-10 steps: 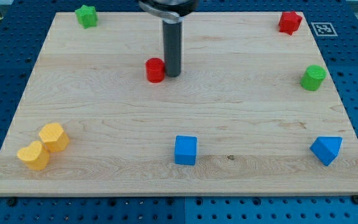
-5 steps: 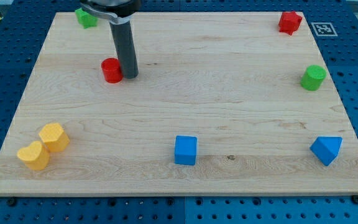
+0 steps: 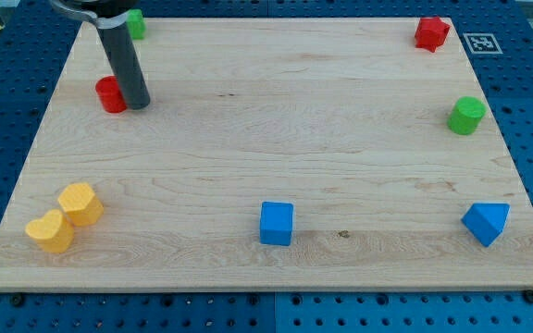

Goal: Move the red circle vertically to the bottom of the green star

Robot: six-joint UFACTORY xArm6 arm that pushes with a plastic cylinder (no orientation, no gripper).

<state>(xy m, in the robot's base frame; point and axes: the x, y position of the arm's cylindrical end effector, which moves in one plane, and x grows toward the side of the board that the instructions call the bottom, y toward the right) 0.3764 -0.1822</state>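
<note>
The red circle (image 3: 109, 94) lies near the board's left edge, in the upper part of the view. My tip (image 3: 137, 104) touches its right side. The green star (image 3: 136, 23) sits at the top left corner, partly hidden behind my rod. The red circle is below the star and slightly to its left.
A red star (image 3: 431, 33) is at the top right and a green cylinder (image 3: 466, 116) at the right edge. A blue cube (image 3: 277, 223) and a blue wedge-like block (image 3: 486, 222) lie along the bottom. Two yellow blocks (image 3: 64, 217) sit at the bottom left.
My tip has slid left across the board, pushing the red circle from the upper middle to near the left edge, below the green star.
</note>
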